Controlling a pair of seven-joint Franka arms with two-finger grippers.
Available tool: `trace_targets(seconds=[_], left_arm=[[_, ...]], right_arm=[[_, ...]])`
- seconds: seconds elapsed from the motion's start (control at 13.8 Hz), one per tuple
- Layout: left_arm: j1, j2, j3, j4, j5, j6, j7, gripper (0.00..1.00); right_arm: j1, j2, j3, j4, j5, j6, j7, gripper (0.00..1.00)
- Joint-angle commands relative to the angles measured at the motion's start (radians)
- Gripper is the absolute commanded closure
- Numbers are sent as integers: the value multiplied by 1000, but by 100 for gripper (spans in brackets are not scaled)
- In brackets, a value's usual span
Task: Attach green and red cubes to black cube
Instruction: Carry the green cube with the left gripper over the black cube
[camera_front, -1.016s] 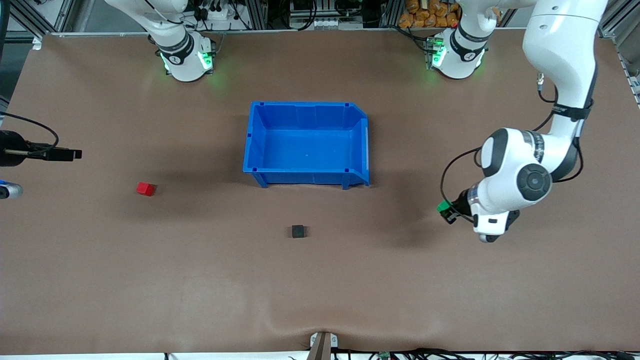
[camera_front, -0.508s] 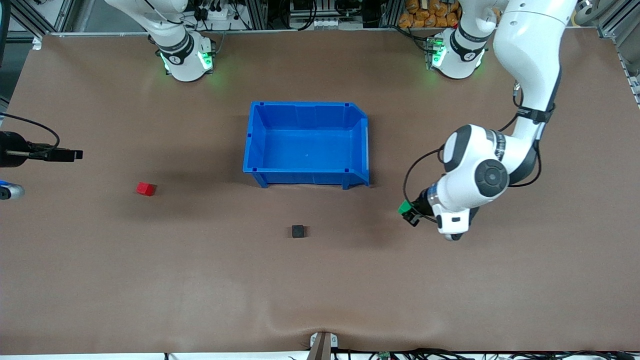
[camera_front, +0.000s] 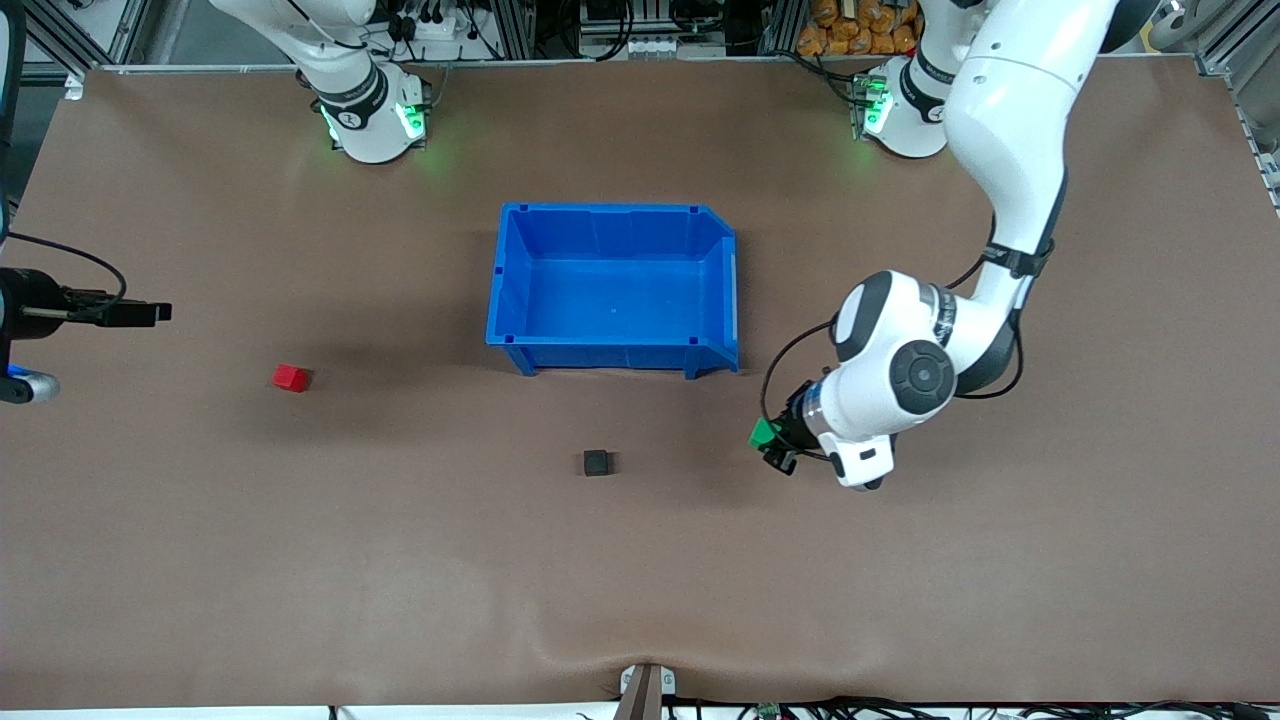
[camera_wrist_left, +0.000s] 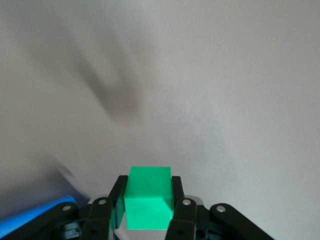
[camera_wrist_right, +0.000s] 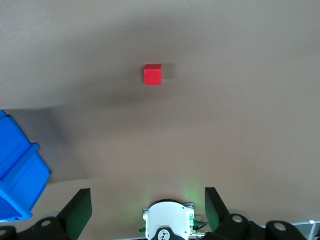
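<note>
Over bare table (camera_front: 900, 580), left tool (camera_front: 772, 446) clamping green cube (camera_front: 763, 433), black cube (camera_front: 596, 462) apart

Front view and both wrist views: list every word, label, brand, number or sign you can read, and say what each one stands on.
No text can be read in any view.
Blue bin: no label shows.
Green cube, red cube, black cube: plain faces.
Right arm's base and left arm's base: each bears a small dark mark, too small to read.
</note>
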Motion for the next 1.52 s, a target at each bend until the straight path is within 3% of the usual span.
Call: trace_targets(seconds=[0.0, 0.29, 0.73, 1.45], left_arm=[[-46, 73, 5, 98, -14, 6, -129, 100], [-84, 155, 3, 164, -24, 77, -280, 100], [-153, 221, 3, 178, -59, 260, -447, 100], [-216, 322, -3, 281, -59, 325, -645, 100]], right_arm=[[-24, 26, 15, 8, 13, -1, 2, 0], [-25, 65, 15, 8, 13, 2, 1, 0], [-33, 79, 15, -7, 1, 70, -1, 0], [-28, 84, 16, -156, 4, 288, -1, 0]])
